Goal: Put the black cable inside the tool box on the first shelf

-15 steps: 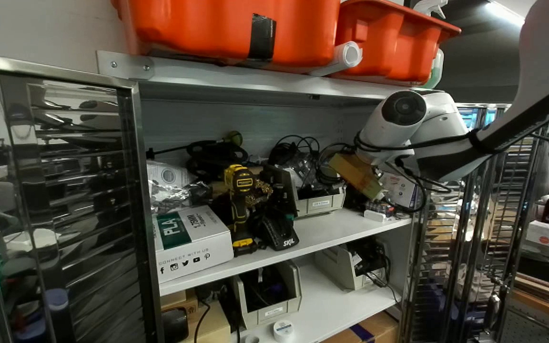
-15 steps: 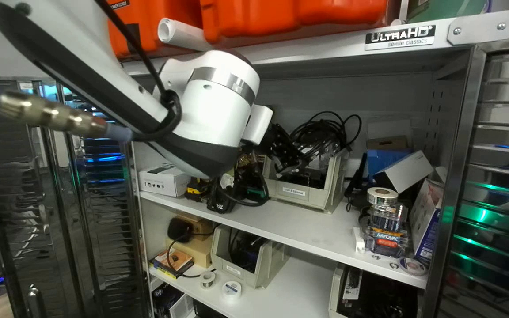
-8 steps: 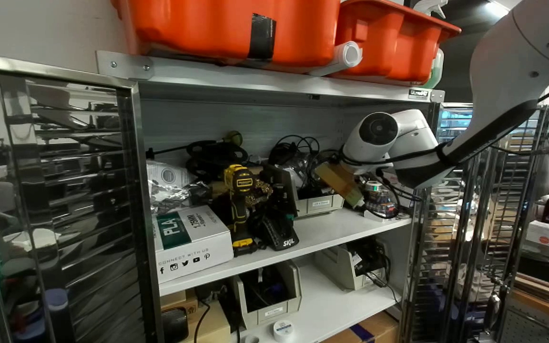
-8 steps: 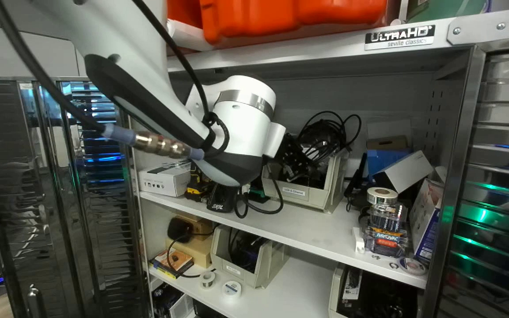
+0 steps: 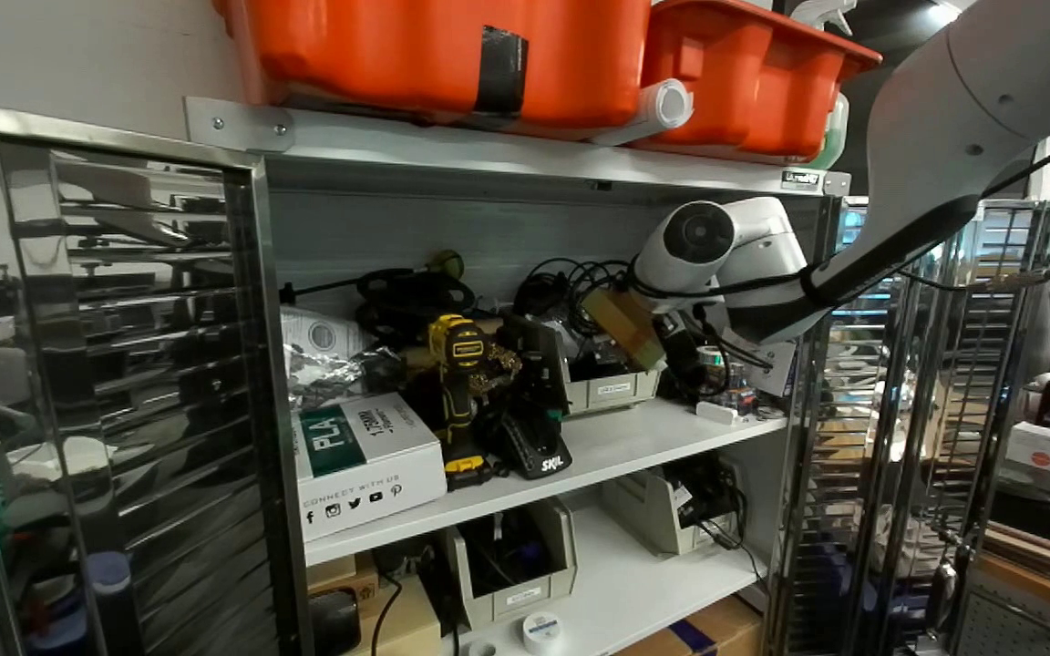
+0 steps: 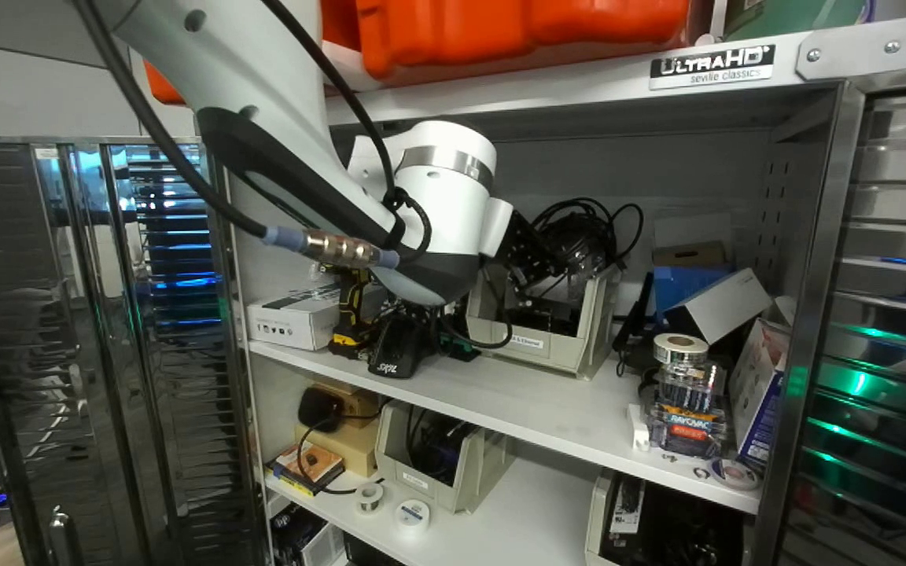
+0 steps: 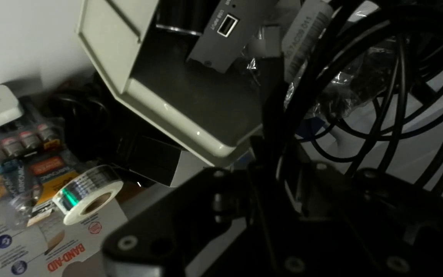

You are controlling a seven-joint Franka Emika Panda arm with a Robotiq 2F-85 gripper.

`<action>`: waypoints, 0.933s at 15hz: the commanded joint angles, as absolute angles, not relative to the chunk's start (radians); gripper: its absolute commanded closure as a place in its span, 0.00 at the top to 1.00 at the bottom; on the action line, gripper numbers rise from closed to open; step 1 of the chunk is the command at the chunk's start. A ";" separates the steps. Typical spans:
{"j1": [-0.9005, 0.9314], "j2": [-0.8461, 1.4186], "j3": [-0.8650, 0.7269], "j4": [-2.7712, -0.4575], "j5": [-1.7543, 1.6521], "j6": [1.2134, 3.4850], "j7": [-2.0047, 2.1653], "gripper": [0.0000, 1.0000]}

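The black cable (image 7: 273,88) runs up between my fingers in the wrist view, with a grey-tipped end sticking out past them. More black cable loops lie at the right of that view. Loops also show in an exterior view (image 6: 583,224). My gripper (image 7: 275,154) looks shut on the cable; the pads are dark. It is over the beige bin (image 7: 167,115), the labelled box on the upper shelf, seen in both exterior views (image 5: 614,390) (image 6: 555,352). The bin holds a grey device (image 7: 229,34) and plastic-wrapped items. The gripper (image 6: 533,255) is partly hidden by the arm.
The yellow drill (image 5: 459,383) and a white PLA box (image 5: 370,460) stand on the same shelf (image 6: 532,409). Batteries with a tape roll (image 6: 681,348) and a Band-Aid box (image 7: 52,246) are at its far end. The cabinet's top board (image 6: 563,94) hangs above the arm.
The arm has moved sideways along the shelf toward the bin, first lower, then slightly up again. Some of the black cable loops have shifted along with the gripper.
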State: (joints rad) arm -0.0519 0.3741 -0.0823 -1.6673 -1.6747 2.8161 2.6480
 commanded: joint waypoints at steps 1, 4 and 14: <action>-0.055 0.444 -0.075 -1.587 -1.667 2.829 2.648 0.09; -0.056 0.488 -0.067 -1.557 -1.642 2.829 2.629 0.09; -0.051 0.393 -0.036 -1.575 -1.651 2.901 2.636 0.95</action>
